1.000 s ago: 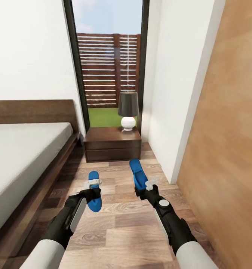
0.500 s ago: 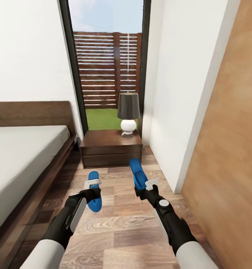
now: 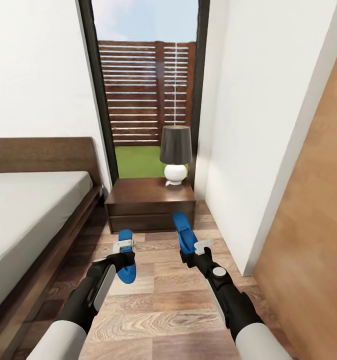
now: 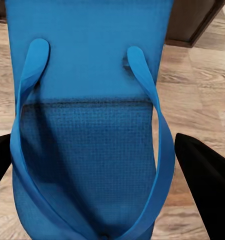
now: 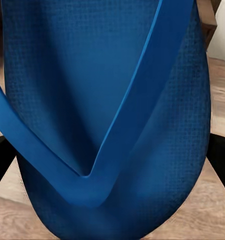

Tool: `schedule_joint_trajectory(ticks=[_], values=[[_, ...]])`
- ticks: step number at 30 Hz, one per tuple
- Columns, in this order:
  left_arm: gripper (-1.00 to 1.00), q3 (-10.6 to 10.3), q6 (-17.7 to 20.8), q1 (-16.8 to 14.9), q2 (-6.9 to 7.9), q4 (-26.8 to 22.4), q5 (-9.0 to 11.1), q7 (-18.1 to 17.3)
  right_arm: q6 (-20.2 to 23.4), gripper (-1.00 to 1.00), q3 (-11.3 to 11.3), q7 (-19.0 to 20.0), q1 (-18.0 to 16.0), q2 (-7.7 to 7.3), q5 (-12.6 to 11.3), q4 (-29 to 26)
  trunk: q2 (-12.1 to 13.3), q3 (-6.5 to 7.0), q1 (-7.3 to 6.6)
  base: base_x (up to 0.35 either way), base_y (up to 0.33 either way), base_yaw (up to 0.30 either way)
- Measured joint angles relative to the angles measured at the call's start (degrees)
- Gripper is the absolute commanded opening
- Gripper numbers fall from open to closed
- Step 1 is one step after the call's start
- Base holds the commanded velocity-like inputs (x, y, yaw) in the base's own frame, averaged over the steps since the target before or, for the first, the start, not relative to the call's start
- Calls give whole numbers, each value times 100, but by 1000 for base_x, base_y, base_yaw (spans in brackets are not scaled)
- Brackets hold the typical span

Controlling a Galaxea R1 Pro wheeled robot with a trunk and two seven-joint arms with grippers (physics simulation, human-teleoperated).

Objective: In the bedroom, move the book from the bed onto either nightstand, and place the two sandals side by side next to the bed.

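left hand gripping sandal, right hand gripping other sandal

No text, label, brand, number or sign can be read in any view. The blue sandals are seen close up in the wrist views with plain textured soles and no marking, and the nightstand and lamp are unlettered.
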Motion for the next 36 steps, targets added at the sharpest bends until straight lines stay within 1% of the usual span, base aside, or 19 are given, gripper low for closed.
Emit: schedule_joint_trajectory(ticks=[17,25,30,36], values=[[-100,0,0,0,0,0,0,-4,0,-100,0,4,0,1,-1,0,0,0,0,330,0,136],[-100,6,-1,1,10,-4,-2,-5,5,-100,0,4,0,2,-3,2,0,0,1,294,-124,177],[-100,-1,1,0,18,-61,-10,1,-10,-100,-9,2,0,1,-11,184,0,0,3,103,-26,266],[-100,-1,-12,1,18,-72,-24,3,-18,-100,-55,-28,-1,-2,-49,203,0,-4,3,5,-1,271]])
